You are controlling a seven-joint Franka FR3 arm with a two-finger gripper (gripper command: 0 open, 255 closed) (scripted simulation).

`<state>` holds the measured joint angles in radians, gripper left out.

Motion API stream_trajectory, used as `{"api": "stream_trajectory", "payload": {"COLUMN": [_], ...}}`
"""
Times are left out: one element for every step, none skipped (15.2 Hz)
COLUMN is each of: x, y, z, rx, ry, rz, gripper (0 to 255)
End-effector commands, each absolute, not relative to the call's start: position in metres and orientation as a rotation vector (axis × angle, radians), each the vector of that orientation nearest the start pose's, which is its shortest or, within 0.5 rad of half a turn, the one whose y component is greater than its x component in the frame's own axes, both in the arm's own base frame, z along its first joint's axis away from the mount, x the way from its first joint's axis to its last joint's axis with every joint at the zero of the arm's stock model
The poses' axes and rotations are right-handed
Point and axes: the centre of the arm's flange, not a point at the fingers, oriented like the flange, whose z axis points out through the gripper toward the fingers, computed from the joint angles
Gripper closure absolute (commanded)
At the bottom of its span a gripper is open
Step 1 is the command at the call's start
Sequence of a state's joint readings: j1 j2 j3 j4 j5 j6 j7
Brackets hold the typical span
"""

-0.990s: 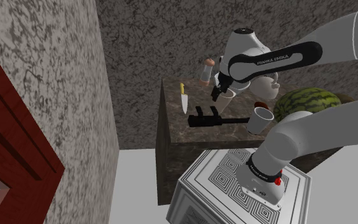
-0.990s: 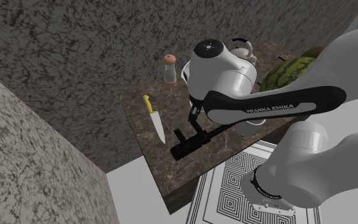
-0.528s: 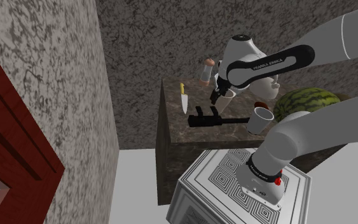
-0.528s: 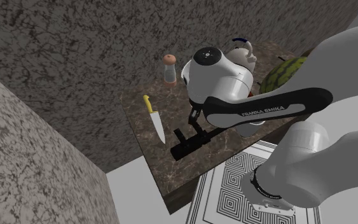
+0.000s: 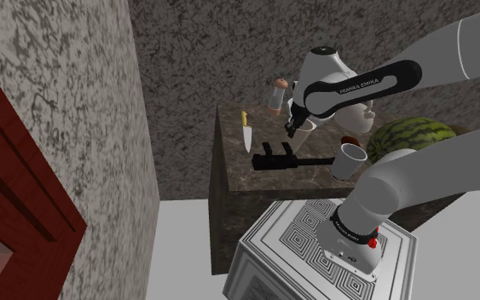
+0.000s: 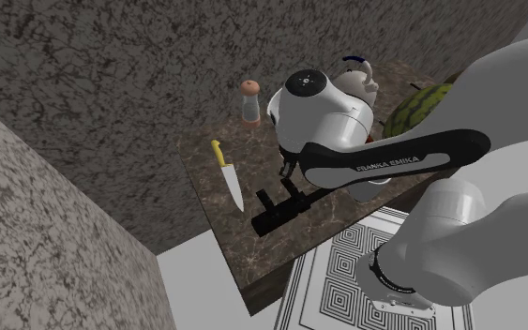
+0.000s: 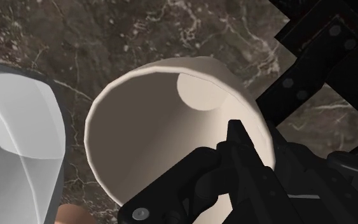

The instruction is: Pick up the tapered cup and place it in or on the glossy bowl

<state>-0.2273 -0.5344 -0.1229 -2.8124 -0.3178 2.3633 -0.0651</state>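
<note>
On the cream cup the jaws straddle its wall; whether they pinch it, I cannot tell.

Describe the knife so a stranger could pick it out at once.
Find the dark marbled counter against the speckled wall. On its end toward the shoulder view's left, just beyond a long black object, lies the knife. It alone has a yellow handle and a pale pointed blade.
</note>
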Motion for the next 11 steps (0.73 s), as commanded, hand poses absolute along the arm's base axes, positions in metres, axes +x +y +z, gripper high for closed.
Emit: {"api": "stream_trajectory", "payload": {"x": [0.332, 0.332, 0.332, 0.332, 0.332, 0.332, 0.332, 0.332, 0.332, 0.332, 0.332], "y": [-0.121, -0.121, -0.121, -0.121, -0.121, -0.121, -0.121, -0.121, -0.121, -0.121, -0.121], "z": [0.360, 0.360, 0.360, 0.360, 0.360, 0.360, 0.365, 0.371, 0.376, 0.381, 0.386], "rx": [-3.323, -3.323, -3.323, -3.323, -3.323, -3.323, -3.323, -3.323, -3.323, -3.323, -3.323], "ry": [0.089, 0.089, 0.089, 0.089, 0.089, 0.089, 0.089, 0.089, 0.089, 0.089, 0.089], "rz": [-0.087, -0.087, -0.087, -0.087, -0.087, -0.087, -0.087, -0.087, -0.087, -0.087, -0.087], "gripper": [255, 255, 255, 255, 255, 255, 255, 255, 255, 255, 255]}}
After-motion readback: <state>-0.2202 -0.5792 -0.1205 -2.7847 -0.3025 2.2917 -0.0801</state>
